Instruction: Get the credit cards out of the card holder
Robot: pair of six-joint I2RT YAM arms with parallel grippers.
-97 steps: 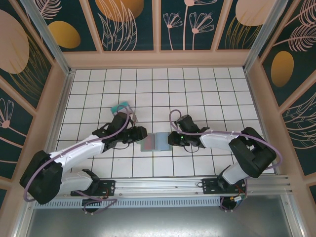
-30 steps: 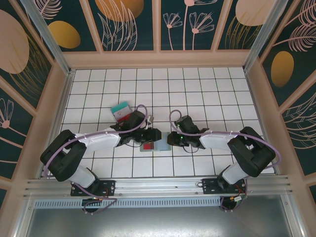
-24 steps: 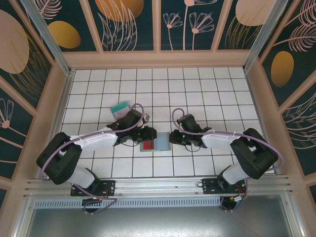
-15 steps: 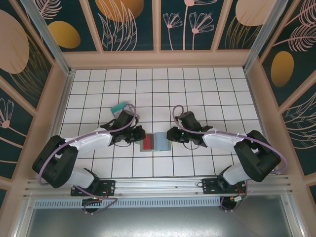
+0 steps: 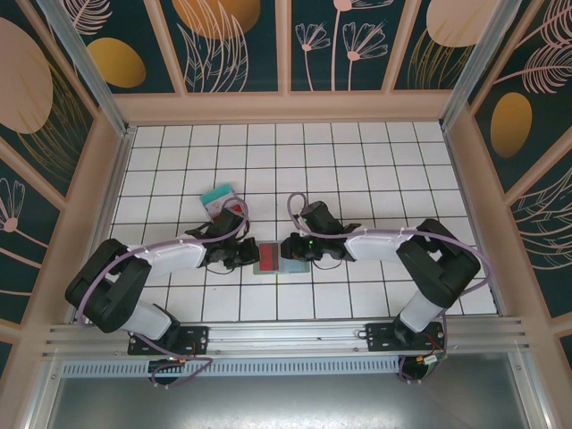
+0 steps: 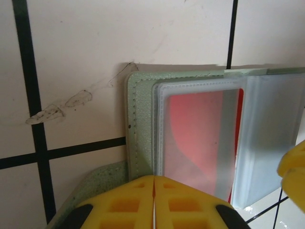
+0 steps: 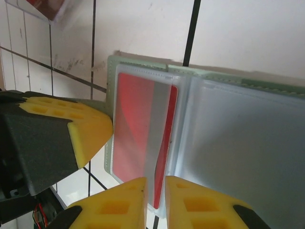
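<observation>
Roughly in the middle of the white tiled floor, the card holder lay open and flat, grey-green at its stitched rim with clear pockets inside. A red card sat in the pocket of its left half, and a grey stripe ran down the card in the right wrist view. The right half looked blue-grey and cloudy.

The left gripper lay low at the holder's left edge. Its yellow fingers were nearly closed, with a slight gap, their tips over the rim of the holder. I could not tell whether they pinched the material.

The right gripper reached in from the other side, over the holder's fold. Its jaws stood only narrowly apart, and the near edge of the red card's pocket ran up to the slit between them. Whether they clamped it I could not tell.

A teal card lay on the tiles well apart from the holder, beyond the left arm, with a second card touching it.
</observation>
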